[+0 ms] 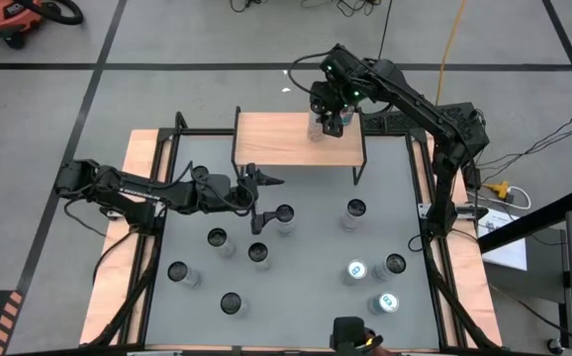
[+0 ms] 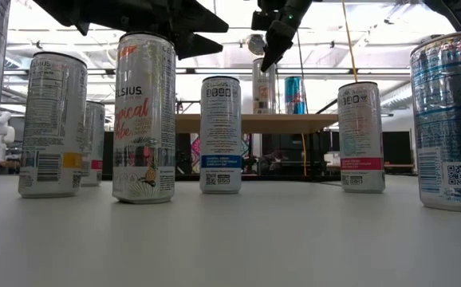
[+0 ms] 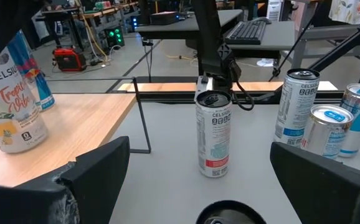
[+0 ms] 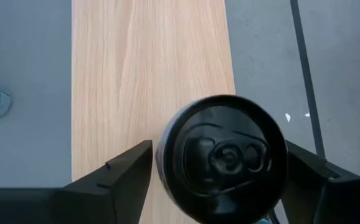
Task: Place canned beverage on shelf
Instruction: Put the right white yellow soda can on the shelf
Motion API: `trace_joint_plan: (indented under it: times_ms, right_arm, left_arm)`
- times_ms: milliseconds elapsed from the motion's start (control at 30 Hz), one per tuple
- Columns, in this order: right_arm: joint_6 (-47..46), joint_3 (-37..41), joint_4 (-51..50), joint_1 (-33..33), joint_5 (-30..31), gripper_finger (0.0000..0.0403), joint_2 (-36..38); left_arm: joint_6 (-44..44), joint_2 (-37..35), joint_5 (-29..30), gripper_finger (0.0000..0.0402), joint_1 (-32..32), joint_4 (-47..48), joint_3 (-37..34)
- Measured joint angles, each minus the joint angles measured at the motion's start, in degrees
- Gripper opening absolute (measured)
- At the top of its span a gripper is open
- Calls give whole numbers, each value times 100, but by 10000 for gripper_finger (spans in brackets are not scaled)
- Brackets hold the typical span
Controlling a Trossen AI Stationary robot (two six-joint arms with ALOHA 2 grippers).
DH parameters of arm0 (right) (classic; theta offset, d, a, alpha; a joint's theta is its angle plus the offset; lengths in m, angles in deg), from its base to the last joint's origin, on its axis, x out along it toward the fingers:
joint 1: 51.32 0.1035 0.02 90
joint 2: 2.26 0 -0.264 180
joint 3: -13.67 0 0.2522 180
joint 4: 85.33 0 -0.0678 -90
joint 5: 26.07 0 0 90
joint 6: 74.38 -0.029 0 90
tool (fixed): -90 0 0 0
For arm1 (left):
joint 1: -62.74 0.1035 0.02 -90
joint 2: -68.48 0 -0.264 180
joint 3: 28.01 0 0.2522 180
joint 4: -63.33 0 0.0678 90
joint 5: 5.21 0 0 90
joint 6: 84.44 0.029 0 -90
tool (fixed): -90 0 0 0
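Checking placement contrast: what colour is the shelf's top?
Light wood-grain plank on the shelf, clearest in the right wrist view.

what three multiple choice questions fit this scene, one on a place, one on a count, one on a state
1. Where is the right gripper?
A. over the shelf
B. at the table's near edge
C. over the floor

2. How many cans stand on the shelf?
A. none
B. two
C. five

3. What state is the left gripper in?
A. shut on a can
B. shut on a shelf leg
C. open and empty

Answers:
1 A: the right gripper hangs above the shelf.
2 B: a white can and a blue can stand on the wood.
3 C: the left gripper is spread wide with nothing between its fingers.
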Motion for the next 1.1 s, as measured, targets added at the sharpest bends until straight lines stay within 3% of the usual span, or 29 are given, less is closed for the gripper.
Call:
trace_joint_plan:
  times_ms: [500,700,1100]
  right_arm:
    - [20,0,387,0,177,261,0]
    - [131,0,396,13,572,261,7]
    - [127,0,730,108,592,275,25]
  left_arm:
    - [-6,0,1,390,0,0,0]
    - [-7,0,1,390,0,0,0]
    - [-11,0,1,390,-4,2,0]
